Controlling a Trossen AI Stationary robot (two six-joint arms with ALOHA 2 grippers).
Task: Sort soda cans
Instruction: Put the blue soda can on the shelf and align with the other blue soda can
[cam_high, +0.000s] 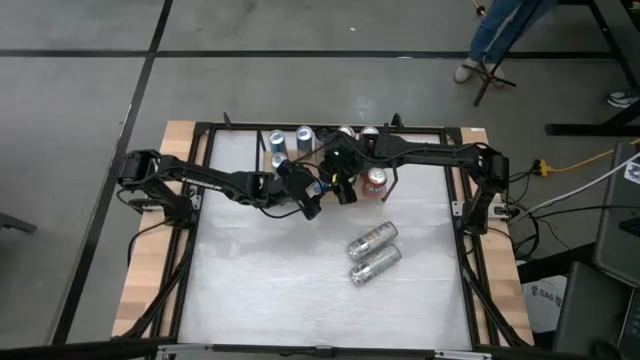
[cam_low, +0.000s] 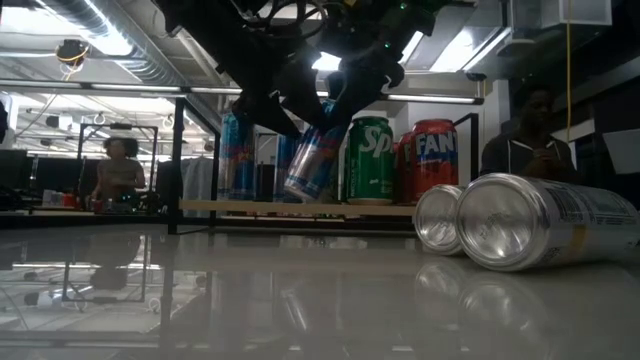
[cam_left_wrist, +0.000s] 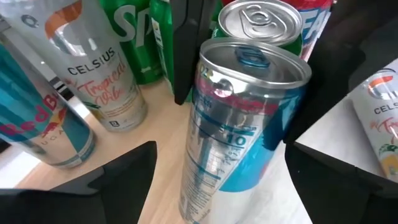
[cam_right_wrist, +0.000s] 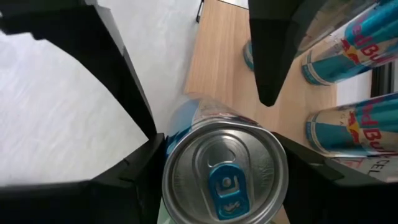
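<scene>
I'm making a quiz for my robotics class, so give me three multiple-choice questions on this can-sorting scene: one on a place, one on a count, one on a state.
1. The green can stands: A) beside a red can at the back; B) alone up front; C) in a gripper.
2. How many silver cans lie on their sides? A) none; B) two; C) five.
3. The blue-and-silver can in the right gripper is: A) flat on the table; B) lifted and tilted; C) crushed.

Answers: A, the low view shows them side by side; B, both lie right of centre; B, it hangs tilted above the table, the left gripper open around it.
</scene>
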